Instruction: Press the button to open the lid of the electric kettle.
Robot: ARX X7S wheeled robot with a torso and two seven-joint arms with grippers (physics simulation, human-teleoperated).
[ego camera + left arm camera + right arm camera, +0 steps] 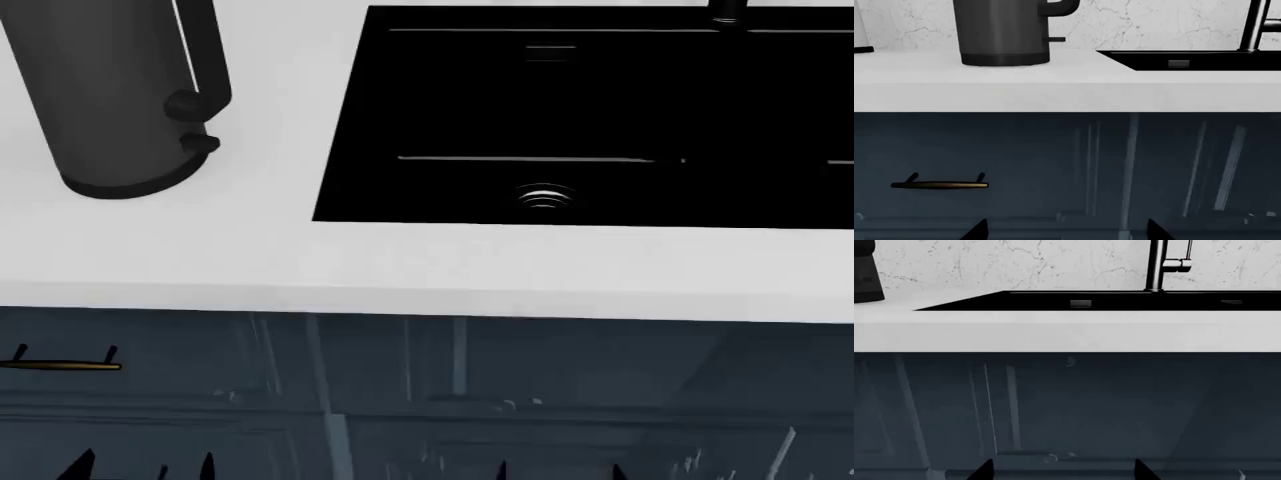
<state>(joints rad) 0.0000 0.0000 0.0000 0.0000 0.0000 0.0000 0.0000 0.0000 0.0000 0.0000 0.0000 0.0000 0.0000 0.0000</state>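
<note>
Fingertips only are shown at the bottom edges: left gripper (1064, 231) and right gripper (1062, 469), each as two dark tips set well apart, so both are read as wide and holding nothing. Both sit low, facing the cabinet front (534, 400), below the counter (267, 270).

Kettle (1005, 32) stands on the counter, above and to the left of the left gripper, well apart from it; further left still of the right gripper, where only a dark sliver is caught. Sink (587, 110) lies to its right, ahead of the right gripper.

Risks, as judged: counter edge could be struck if an arm is raised straight up from under it; the kettle could be shoved or tipped by an off-centre push; the stubby knob (198, 144) low on the handle (200, 60) could be pressed by mistake.

Hidden: button and lid are cut off in every view, so lid state cannot be told. Handle top is cropped. Faucet (1159, 265) is partly cut off.
</note>
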